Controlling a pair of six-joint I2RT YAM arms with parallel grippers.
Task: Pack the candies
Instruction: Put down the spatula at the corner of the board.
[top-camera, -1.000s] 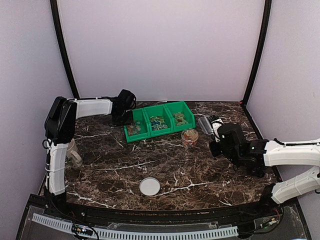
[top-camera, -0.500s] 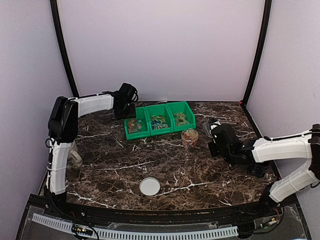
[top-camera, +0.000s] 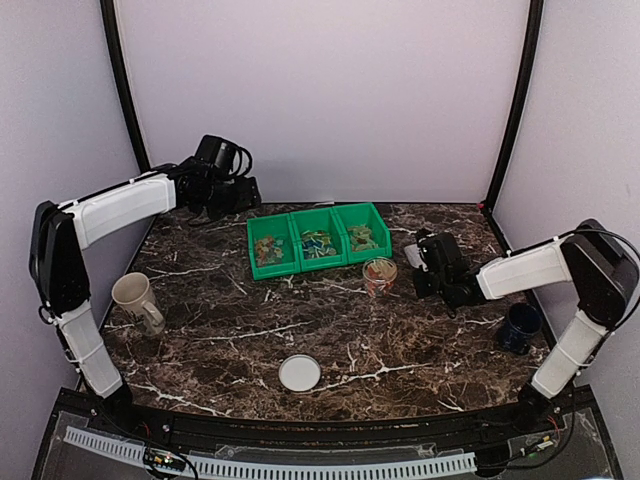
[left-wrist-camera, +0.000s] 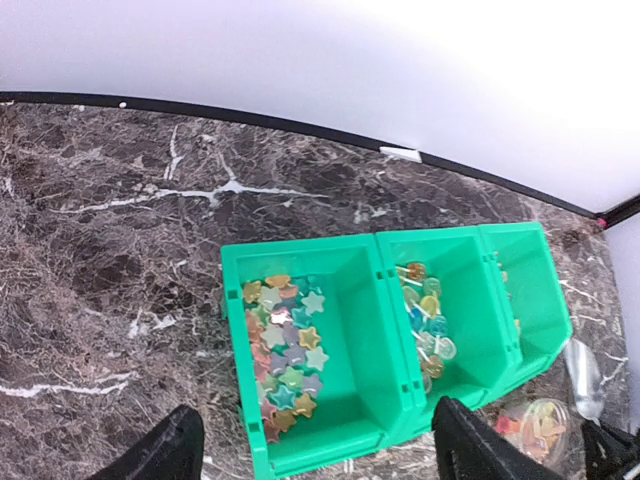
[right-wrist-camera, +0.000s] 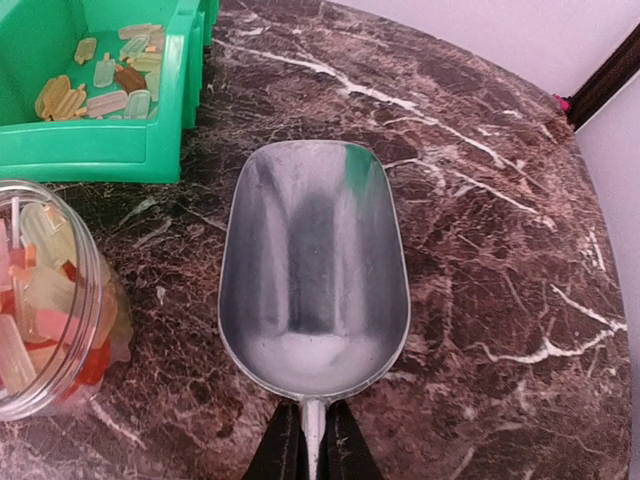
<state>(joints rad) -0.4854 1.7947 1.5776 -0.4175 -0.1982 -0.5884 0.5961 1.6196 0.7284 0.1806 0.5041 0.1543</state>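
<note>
Dark marbled worktop (top-camera: 220, 330) carries the green plastic three-compartment bin (left-wrist-camera: 392, 330) holding the small mixed-colour gummy candies (left-wrist-camera: 283, 345); the left tool (left-wrist-camera: 318, 412) has lifted off it, spread wide and empty, while the right tool (right-wrist-camera: 312, 445), clamped on the empty silver metal scoop (right-wrist-camera: 312, 265), has neared the clear plastic jar (right-wrist-camera: 45, 300), so scooping looks next

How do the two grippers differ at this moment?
The left gripper is open and empty; the right gripper is shut on the handle of the scoop. The left gripper hangs high near the green bin; the right gripper is low beside the jar. Both have black fingers.
</note>
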